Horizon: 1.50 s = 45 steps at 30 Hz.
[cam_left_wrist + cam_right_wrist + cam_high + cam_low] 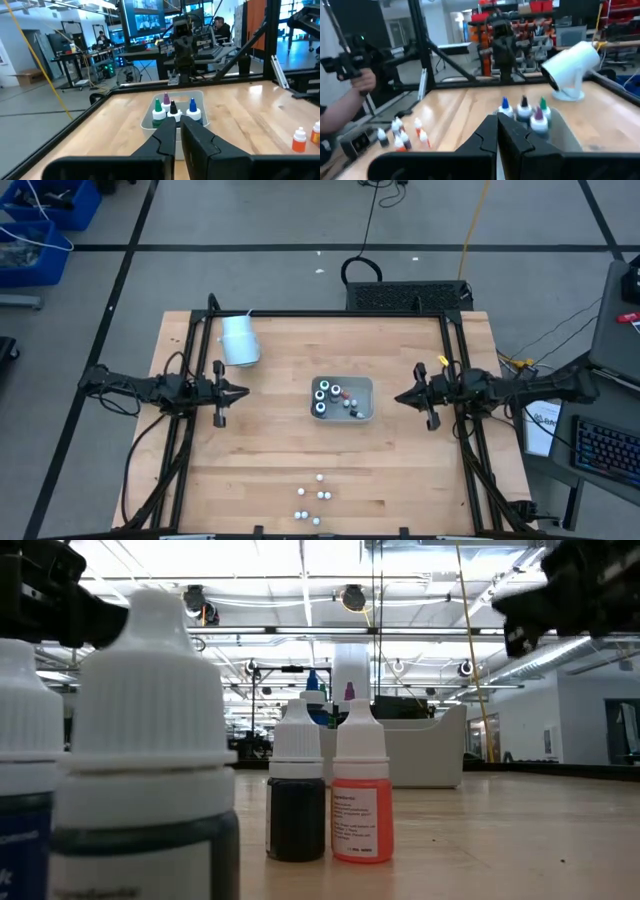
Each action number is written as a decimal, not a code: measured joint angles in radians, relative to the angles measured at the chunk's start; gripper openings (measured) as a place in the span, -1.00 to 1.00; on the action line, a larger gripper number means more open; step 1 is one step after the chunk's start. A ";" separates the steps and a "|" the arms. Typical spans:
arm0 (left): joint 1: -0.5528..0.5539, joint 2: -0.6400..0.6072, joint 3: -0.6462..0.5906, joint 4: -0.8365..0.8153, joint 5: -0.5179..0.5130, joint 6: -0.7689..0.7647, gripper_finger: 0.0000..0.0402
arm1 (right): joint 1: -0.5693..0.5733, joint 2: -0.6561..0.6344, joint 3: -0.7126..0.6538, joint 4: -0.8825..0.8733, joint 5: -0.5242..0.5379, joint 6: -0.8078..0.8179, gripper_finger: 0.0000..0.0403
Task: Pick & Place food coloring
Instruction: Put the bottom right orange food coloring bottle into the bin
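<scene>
At the left edge of the table, left gripper (240,391) parked, pointing inward, fingers nearly together with only a thin slit between them, holding nothing. Just beyond it toward the back, a white cylindrical device on a round stand. At table centre, grey tray (366,387) already holding four capped food coloring bottles (324,396) plus a few smaller ones. Toward the front edge, a loose cluster of small bottles (312,502) not yet placed, well apart from the tray. At the right edge, right gripper (401,397) fully closed, empty. Judged partly done: tray part-filled, front cluster left to move.
</scene>
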 joint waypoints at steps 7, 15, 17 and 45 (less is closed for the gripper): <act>0.000 0.000 0.000 0.022 0.000 0.004 -0.83 | 0.217 0.341 0.219 -0.040 0.181 -0.005 -1.00; 0.000 0.000 0.000 0.035 0.001 -0.011 -0.83 | 0.432 0.875 0.700 -0.264 0.370 0.025 -1.00; 0.000 0.000 0.000 0.035 0.001 -0.012 -0.82 | 0.459 0.995 0.837 -0.355 0.403 0.050 -1.00; 0.000 0.000 0.002 0.054 0.002 -0.082 -0.82 | 0.555 1.655 1.573 -0.922 0.228 0.264 -0.95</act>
